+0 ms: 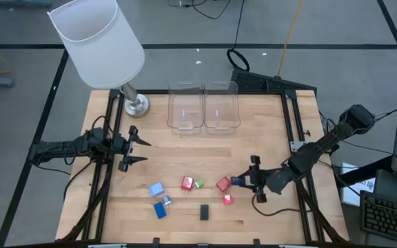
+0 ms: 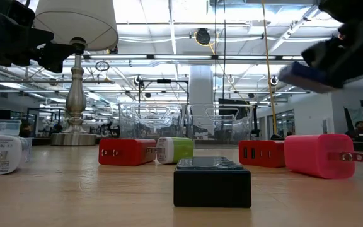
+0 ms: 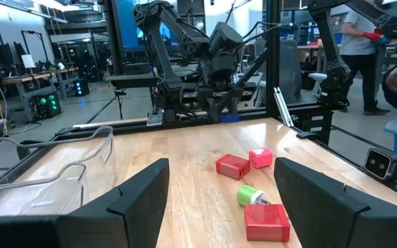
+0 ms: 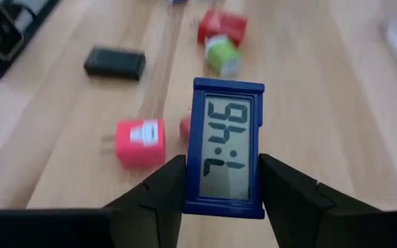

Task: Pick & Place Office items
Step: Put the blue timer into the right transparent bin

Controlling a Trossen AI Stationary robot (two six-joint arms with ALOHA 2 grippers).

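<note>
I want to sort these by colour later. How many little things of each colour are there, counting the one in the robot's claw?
Red pieces: 2
Pink piece: 1
Green piece: 1
Black piece: 1
Dark blue piece plus dark blue clock held in the right gripper: 2
Light blue piece: 1
Tiny purple piece: 1
Total: 9
</note>
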